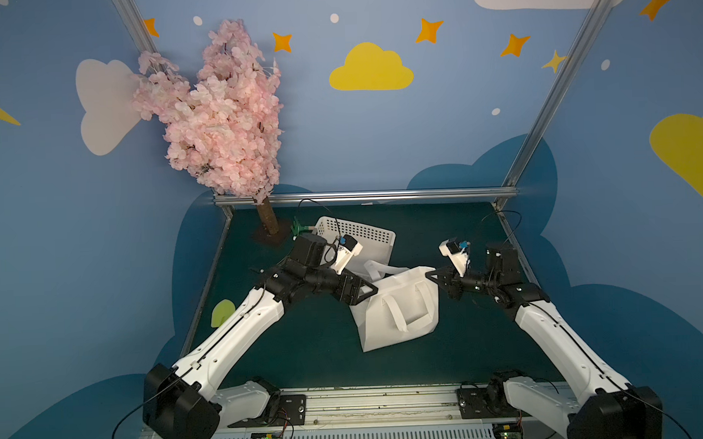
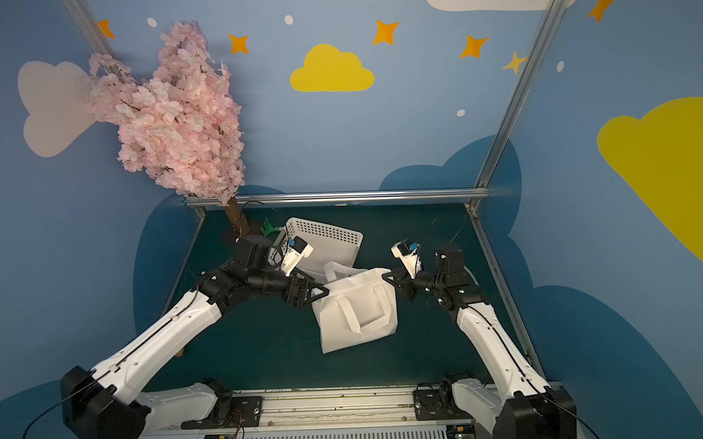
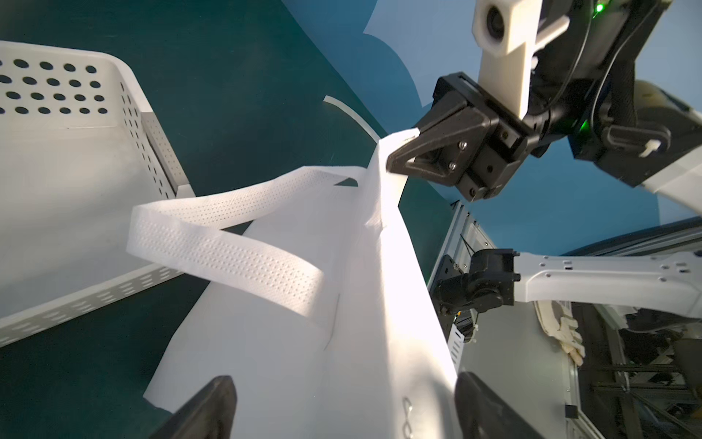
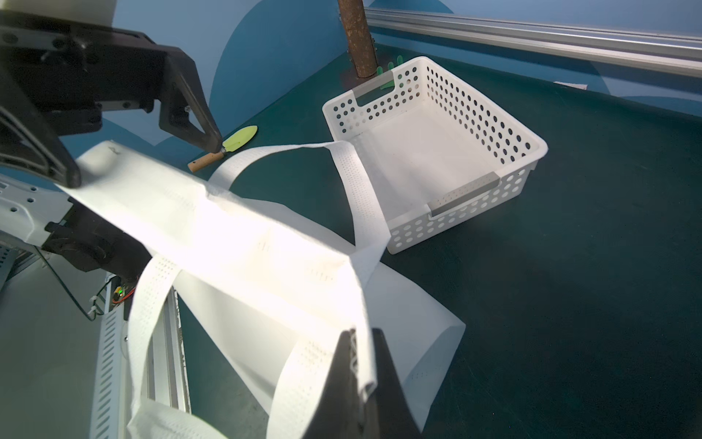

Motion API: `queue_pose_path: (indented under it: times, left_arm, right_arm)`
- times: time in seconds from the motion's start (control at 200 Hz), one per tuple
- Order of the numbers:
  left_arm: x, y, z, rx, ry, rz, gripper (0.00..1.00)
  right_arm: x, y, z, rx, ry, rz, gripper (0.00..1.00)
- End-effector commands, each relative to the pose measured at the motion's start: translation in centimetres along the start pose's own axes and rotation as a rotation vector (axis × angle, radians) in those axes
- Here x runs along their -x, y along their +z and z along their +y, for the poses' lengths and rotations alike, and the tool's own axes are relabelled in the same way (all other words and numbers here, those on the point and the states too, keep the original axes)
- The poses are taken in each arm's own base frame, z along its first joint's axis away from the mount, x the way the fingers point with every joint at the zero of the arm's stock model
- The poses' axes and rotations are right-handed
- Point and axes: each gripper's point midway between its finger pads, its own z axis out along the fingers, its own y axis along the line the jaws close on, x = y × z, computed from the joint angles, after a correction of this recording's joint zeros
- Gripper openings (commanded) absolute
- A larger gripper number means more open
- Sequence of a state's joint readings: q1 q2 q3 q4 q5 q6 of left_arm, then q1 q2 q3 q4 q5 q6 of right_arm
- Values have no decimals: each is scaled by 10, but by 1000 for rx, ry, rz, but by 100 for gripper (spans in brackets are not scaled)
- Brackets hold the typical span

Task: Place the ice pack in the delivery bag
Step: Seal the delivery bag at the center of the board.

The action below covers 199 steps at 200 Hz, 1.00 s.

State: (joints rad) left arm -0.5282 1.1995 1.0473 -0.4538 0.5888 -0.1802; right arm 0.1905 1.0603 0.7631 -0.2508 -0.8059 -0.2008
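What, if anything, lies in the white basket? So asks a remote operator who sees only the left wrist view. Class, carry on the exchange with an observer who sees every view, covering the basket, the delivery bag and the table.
Observer: Nothing that shows. The right wrist view looks into the white basket, and its floor is bare.
Operator: Has the delivery bag only this one handle?
Observer: No. In both top views a second handle lies flat on its near face.
Operator: Is anything else on the table?
Observer: Yes. A small trowel lies beside the left arm.
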Motion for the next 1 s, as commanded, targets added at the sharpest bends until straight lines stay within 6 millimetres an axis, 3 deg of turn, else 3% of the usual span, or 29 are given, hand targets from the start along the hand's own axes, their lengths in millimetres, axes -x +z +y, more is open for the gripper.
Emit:
queue_pose_path:
  times: [0.0, 0.155, 0.285, 0.531, 0.706, 0.886, 0.991]
  left_arm:
    - [12, -15, -13, -20, 55, -122, 100]
    - [-12, -11, -15, -39, 51, -96, 100]
    - [-17, -10, -16, -37, 66, -93, 100]
    - [-29, 19, 0, 42, 47, -25, 94]
    - [-30, 29, 10, 102, 13, -28, 76]
    - [-37, 31, 19, 135, 15, -22, 43]
    - [-37, 32, 18, 124, 21, -32, 32]
  right_arm:
    - [1, 0, -5, -12, 15, 8, 0]
    - [1, 1, -5, -9, 19, 8, 0]
    - [1, 3, -5, 3, 26, 9, 0]
    - [3, 4, -3, 26, 30, 13, 0]
    - [2, 4, -3, 31, 24, 19, 0]
    - [2, 5, -3, 28, 20, 21, 0]
    - [0, 5, -3, 27, 24, 24, 0]
